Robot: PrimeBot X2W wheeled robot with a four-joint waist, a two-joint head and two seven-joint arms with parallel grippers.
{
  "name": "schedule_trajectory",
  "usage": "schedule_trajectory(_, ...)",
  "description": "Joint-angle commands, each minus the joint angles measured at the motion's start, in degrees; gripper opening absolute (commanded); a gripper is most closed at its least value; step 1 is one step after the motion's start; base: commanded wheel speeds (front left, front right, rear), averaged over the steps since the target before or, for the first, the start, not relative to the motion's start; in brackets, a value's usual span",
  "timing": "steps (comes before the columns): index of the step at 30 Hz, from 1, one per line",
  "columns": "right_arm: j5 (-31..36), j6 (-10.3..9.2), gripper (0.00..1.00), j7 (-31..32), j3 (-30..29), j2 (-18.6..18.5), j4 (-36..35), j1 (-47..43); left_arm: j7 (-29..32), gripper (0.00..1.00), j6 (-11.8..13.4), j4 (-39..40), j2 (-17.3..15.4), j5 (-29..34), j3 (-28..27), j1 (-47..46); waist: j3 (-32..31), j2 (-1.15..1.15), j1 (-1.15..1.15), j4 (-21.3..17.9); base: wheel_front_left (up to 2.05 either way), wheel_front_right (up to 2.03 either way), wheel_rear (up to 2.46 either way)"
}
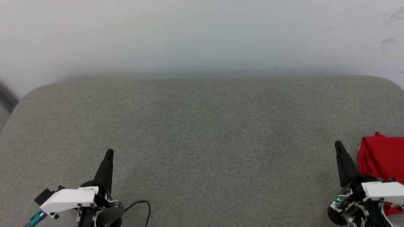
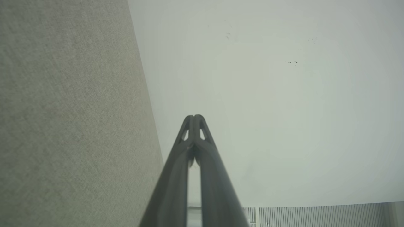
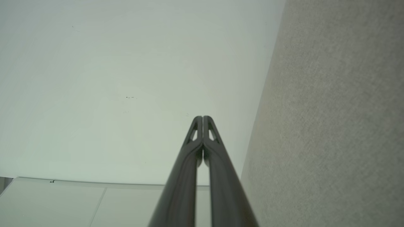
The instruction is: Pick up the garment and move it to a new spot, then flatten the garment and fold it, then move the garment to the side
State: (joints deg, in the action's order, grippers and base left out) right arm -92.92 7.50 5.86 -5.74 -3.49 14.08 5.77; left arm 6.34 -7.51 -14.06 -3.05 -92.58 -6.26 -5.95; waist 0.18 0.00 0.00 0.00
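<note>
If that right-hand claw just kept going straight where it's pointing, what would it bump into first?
Probably the plain white wall: the shut right gripper aims at it, with the grey fabric surface running alongside; depth is unclear.

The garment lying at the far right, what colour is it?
Solid red; the garment shows best in the head view.

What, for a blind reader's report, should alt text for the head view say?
A folded red soft-fabric garment lies at far right on a grey fabric-covered surface, beside the shut dark-fingered right gripper; the shut left gripper points up at lower left.
</note>
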Motion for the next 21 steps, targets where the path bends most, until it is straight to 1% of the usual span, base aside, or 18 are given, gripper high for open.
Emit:
schedule_trajectory(1,-0.2,-0.02,0.0,0.1,-0.1,0.1,0.1,0.8,0.0,0.0,-0.2,0.0,0.0,-0.2,-0.2,-0.5,0.0,0.0,0.0,0.0,0.0,0.0,0.0)
schedule_trajectory(21,0.1,-0.02,0.0,0.2,-0.3,0.3,0.1,0.8,0.2,0.0,-0.2,0.0,0.1,-0.1,-0.3,-0.5,0.0,0.0,0.0,0.0,0.0,0.0,0.0)
